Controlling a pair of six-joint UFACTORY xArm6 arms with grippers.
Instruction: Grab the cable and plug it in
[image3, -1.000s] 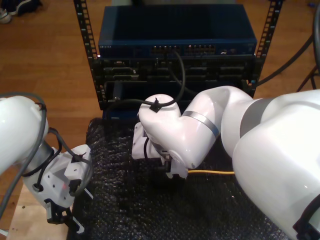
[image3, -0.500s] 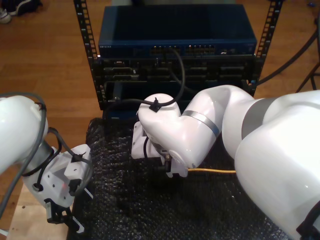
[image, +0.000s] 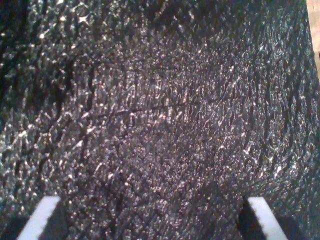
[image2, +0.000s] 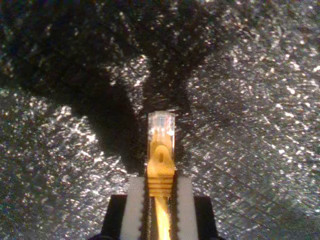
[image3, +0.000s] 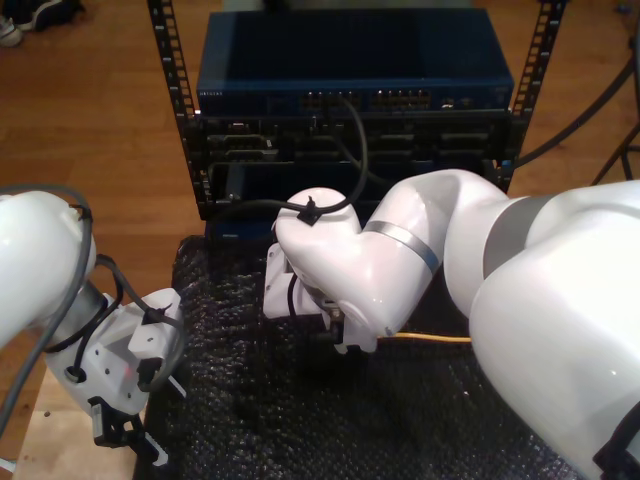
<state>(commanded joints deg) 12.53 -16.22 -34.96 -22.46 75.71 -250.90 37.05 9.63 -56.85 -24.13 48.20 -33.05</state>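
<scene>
My second end effector (image2: 160, 210) is clamped on the cable (image2: 161, 165) just behind its clear plug (light, floppy lead, brittle latch, grip the boot), over the black mat (image3: 420, 420); my first end effector (image: 152, 217) is spread apart, holding nothing.

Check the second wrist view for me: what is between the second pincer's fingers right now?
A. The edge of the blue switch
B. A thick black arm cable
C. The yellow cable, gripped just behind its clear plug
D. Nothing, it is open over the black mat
C. In the second wrist view my second pincer is shut on the yellow cable, and the clear plug sticks out past the fingers above the black mat.
</scene>
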